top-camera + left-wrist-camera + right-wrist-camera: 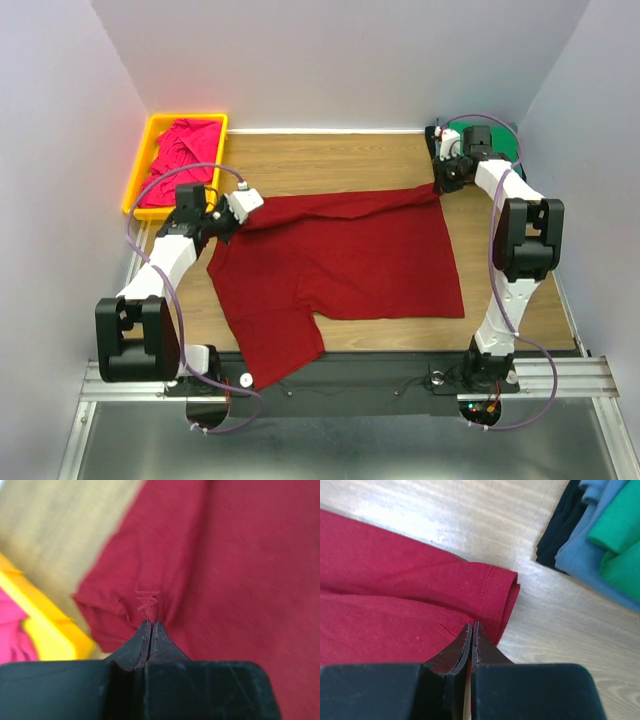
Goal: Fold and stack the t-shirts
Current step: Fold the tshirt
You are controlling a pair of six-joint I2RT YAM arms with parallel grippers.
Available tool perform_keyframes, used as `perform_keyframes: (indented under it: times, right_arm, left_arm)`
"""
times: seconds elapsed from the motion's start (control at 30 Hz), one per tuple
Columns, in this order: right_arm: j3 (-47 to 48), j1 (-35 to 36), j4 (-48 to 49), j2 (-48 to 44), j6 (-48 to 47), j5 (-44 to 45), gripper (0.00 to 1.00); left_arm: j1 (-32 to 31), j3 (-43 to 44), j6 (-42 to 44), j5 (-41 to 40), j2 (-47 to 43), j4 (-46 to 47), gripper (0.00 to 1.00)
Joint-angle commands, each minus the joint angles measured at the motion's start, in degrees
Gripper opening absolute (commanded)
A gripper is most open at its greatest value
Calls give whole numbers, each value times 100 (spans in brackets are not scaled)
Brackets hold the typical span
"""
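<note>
The plain dark red t-shirt (340, 260) filled the middle of the top view, its hem stitching the same red. At upper left, a brighter magenta-pink t-shirt (182, 150) showed inside a yellow plastic bin (137, 178). The table (330, 160) was pale brown wood grain. At the upper right of the right wrist view sat a green t-shirt (620, 525), a grey-blue t-shirt (580, 555) and a black t-shirt (562, 525), all unpatterned.

The left arm (165, 262) and right arm (512, 290) have white shells joined by black joint housings. A thin lilac cable (128, 235) loops along each. The left end effector (151, 626) and right end effector (471, 628) each show two tapered, scuffed black fingers (142, 646) on a broad black block.
</note>
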Motion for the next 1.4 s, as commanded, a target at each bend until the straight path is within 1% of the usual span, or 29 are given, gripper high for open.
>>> perform_keyframes:
  times: [0.0,0.3,0.43,0.47,0.53,0.57,0.6,0.67,0.7,0.77,0.8,0.9,0.93,0.97,1.0,1.07,1.1,1.13,1.27,1.37]
  right_arm:
    - [-145,-35,157,-168,-163,100,0]
    - [-444,-44,148,-361,-338,127,0]
    - [-664,-44,148,-405,-461,153,1]
    - [-725,-44,148,-396,-514,188,1]
    - [-787,-44,113,-370,-575,320,2]
    - [-831,-44,96,-387,-628,364,8]
    - [-918,-44,61,-475,-733,417,21]
    - [-1006,-44,8,-580,-891,505,38]
    - [-1042,-44,-10,-633,-918,522,49]
    - [-1033,-44,-45,-782,-936,540,55]
    - [-981,-44,-71,-800,-875,549,59]
    - [-656,-44,-124,-827,-708,435,59]
    - [-507,-44,-150,-810,-681,296,58]
    - [-419,-44,-203,-757,-629,233,53]
    - [-331,-44,-203,-705,-620,154,51]
    - [-32,-18,-422,-564,-707,-22,47]
    - [82,8,-510,-415,-760,-57,45]
    - [135,70,-702,-344,-882,-101,44]
    - [250,176,-950,-124,-1172,-172,45]
    - [294,211,-1091,69,-1322,-110,46]
  left_arm:
    - [-164,-324,316,-132,-507,-123,0]
    - [-208,-500,518,-177,-657,-387,0]
    - [-225,-632,974,-133,-631,-711,0]
    - [-234,-667,1332,-141,-622,-895,4]
    - [-252,-737,1659,-272,-561,-1150,17]
    - [-252,-738,1869,-352,-526,-1378,25]
    - [-252,-660,1924,-439,-456,-1528,33]
    - [-243,-501,1942,-598,-359,-1922,37]
    - [-234,-405,1994,-581,-280,-2090,39]
    - [-173,-45,2021,-318,-262,-2442,41]
    - [-173,78,1925,-213,-227,-2496,47]
    - [-173,509,1504,104,-60,-2400,47]
    - [-173,780,1233,270,184,-2382,47]
    - [-181,913,1099,333,491,-2391,47]
    - [-181,1054,941,377,494,-2365,47]
    - [-181,1449,528,474,976,-2330,48]
    - [-181,1555,396,474,1117,-2321,52]
    - [-181,1800,212,526,1405,-2321,52]
    - [-181,2250,-324,640,1935,-2137,54]
    - [-182,2627,-571,763,2348,-2083,54]
